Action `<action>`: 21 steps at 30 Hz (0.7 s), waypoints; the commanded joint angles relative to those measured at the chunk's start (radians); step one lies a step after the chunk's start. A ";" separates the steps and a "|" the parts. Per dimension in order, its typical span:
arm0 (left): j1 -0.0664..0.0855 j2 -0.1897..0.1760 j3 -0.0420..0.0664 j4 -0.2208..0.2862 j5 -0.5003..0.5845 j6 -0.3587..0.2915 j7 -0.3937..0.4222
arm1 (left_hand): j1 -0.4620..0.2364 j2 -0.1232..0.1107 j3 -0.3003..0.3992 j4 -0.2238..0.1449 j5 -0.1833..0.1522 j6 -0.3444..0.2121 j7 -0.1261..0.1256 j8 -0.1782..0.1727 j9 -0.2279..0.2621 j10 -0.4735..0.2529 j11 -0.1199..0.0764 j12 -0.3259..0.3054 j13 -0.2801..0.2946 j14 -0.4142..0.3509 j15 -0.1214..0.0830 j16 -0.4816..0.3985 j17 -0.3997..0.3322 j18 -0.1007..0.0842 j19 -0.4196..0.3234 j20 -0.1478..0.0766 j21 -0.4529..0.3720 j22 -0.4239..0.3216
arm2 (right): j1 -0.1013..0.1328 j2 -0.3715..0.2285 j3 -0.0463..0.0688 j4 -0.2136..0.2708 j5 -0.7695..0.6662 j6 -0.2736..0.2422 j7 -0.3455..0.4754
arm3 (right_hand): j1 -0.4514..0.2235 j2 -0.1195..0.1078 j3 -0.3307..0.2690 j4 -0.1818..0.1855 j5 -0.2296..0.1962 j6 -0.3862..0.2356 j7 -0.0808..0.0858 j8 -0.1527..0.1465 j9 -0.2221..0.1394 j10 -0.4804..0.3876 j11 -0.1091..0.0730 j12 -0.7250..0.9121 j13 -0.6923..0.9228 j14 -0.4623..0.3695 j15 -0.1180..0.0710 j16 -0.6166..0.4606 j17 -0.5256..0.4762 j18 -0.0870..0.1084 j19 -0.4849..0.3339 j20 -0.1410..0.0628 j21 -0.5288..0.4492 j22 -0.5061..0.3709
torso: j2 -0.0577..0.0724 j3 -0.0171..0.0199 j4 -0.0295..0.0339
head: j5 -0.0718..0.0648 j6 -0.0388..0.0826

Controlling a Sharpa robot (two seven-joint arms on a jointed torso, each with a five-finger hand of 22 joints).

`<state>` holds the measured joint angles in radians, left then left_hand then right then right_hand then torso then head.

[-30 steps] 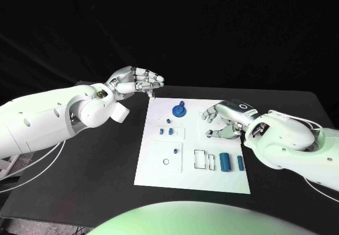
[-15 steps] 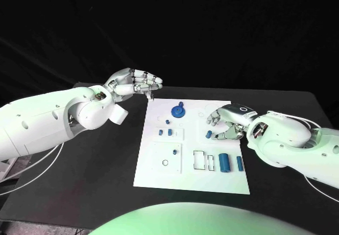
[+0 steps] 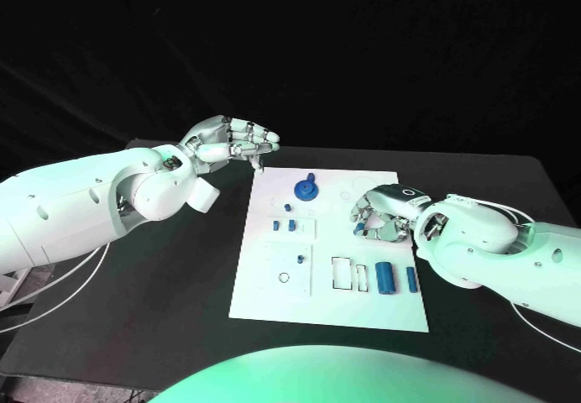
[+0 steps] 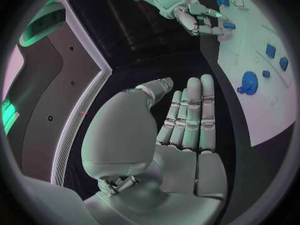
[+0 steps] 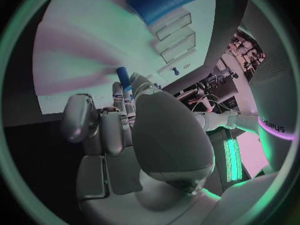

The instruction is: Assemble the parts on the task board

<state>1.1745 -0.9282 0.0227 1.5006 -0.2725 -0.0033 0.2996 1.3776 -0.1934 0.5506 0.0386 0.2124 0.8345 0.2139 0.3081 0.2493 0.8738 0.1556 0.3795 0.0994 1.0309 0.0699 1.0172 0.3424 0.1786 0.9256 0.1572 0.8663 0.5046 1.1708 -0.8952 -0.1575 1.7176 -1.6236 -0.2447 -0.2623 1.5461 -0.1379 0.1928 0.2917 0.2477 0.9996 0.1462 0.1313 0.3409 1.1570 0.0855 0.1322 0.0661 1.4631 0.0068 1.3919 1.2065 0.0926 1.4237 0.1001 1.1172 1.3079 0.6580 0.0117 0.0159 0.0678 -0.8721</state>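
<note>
Blue cylinders, a large one [image 3: 385, 278] and a slimmer one [image 3: 411, 280], are lying near the task board's [image 3: 279, 306] near right corner, just beside two empty rectangular slots [image 3: 348, 274]; farther in, along the board's right edge, the right hand [image 3: 381, 220] is curling its fingers around a small blue peg [image 3: 359, 227], which in the right wrist view is protruding from between the fingertips [image 5: 123, 78]. Judging from this, the step in hand is picking that peg off the board, and doing it well is likely requiring a firm pinch before lifting, a straight upward lift so the peg is not dragging across the plate, and then an upright carry toward a matching hole. Two small blue pieces [image 3: 284, 225] are sitting in a recess toward the board's left edge, and a blue round knob [image 3: 309, 191] is standing near its far edge. Beyond the far left corner, off the board, the left hand [image 3: 235, 141] is hovering with fingers held nearly straight, holding nothing visible. Compared with a second ago, the right hand is sitting lower and more closed over the peg, whereas it was then spread above it; the left hand is keeping much the same place.
</note>
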 commanded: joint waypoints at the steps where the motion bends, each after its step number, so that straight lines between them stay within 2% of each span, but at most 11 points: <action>1: 0.000 0.001 0.001 0.003 0.000 0.019 0.007 | 0.000 0.007 -0.006 0.001 0.005 -0.009 0.006 0.006 -0.001 -0.006 0.001 0.003 -0.001 -0.007 0.002 -0.001 0.000 0.005 -0.005 0.002 -0.006 -0.001 | -0.003 0.005 0.000 -0.006 0.004 0.013 0.011 | -0.019 -0.008 0.059 0.000 0.003 0.019 0.000 0.004 -0.003 0.021 -0.003 -0.014 -0.001 0.041 -0.008 0.008 0.000 -0.003 0.008 -0.001 0.008 0.028 | 0.000 0.0002 -0.0014 | 0.001 -0.001; 11: 0.000 0.000 0.001 0.004 0.000 0.018 0.006 | -0.001 0.008 -0.006 0.001 0.005 -0.009 0.007 0.006 -0.001 -0.007 0.001 0.003 -0.001 -0.008 0.002 -0.001 0.000 0.005 -0.005 0.003 -0.007 -0.001 | -0.010 0.018 -0.001 -0.021 -0.002 0.018 0.008 | -0.052 -0.053 0.207 -0.007 0.000 0.050 0.001 0.009 -0.003 0.047 -0.005 -0.046 0.000 0.040 -0.008 0.013 -0.004 -0.004 0.010 -0.003 0.010 0.035 | -0.001 0.0012 -0.0011 | 0.003 -0.001; 15: 0.000 -0.001 0.001 0.004 0.000 0.018 0.005 | -0.001 0.008 -0.006 0.001 0.005 -0.010 0.007 0.006 -0.001 -0.008 0.001 0.003 -0.001 -0.008 0.002 -0.001 0.000 0.005 -0.005 0.003 -0.007 -0.001 | -0.013 0.020 -0.001 -0.026 -0.010 0.027 0.002 | -0.055 -0.062 0.227 -0.009 0.000 0.051 0.001 0.009 -0.002 0.047 -0.003 -0.051 0.000 0.040 -0.008 0.014 -0.004 -0.004 0.010 -0.003 0.012 0.037 | -0.001 0.0010 -0.0014 | 0.003 -0.001; 21: 0.000 -0.002 0.001 0.002 0.000 0.019 0.005 | -0.003 0.009 -0.007 0.003 0.005 -0.011 0.007 0.007 -0.001 -0.009 0.001 0.004 -0.001 -0.008 0.002 -0.001 0.000 0.005 -0.006 0.003 -0.007 -0.002 | -0.017 0.020 -0.001 -0.025 -0.019 0.038 -0.001 | -0.067 -0.089 0.246 -0.012 -0.003 0.048 0.002 0.007 -0.001 0.053 -0.003 -0.055 0.001 0.039 -0.007 0.016 -0.004 -0.005 0.011 -0.002 0.014 0.040 | -0.001 0.0010 -0.0022 | 0.003 -0.001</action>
<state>1.1745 -0.9309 0.0227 1.5013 -0.2725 0.0001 0.2989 1.3776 -0.1934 0.5477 0.0415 0.2124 0.8309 0.2103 0.3084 0.2494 0.8702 0.1593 0.3795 0.0996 1.0272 0.0737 1.0172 0.3424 0.1785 0.9256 0.1571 0.8624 0.5035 1.1578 -0.8761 -0.1558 1.6923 -1.6246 -0.2416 -0.2614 1.4792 -0.2166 0.4311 0.2801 0.2475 1.0420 0.1478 0.1355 0.3383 1.2043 0.0839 0.0829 0.0663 1.4667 0.0032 1.4048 1.2015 0.0924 1.4273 0.0964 1.1263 1.3077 0.6571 0.0128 0.0143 0.0712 -0.8727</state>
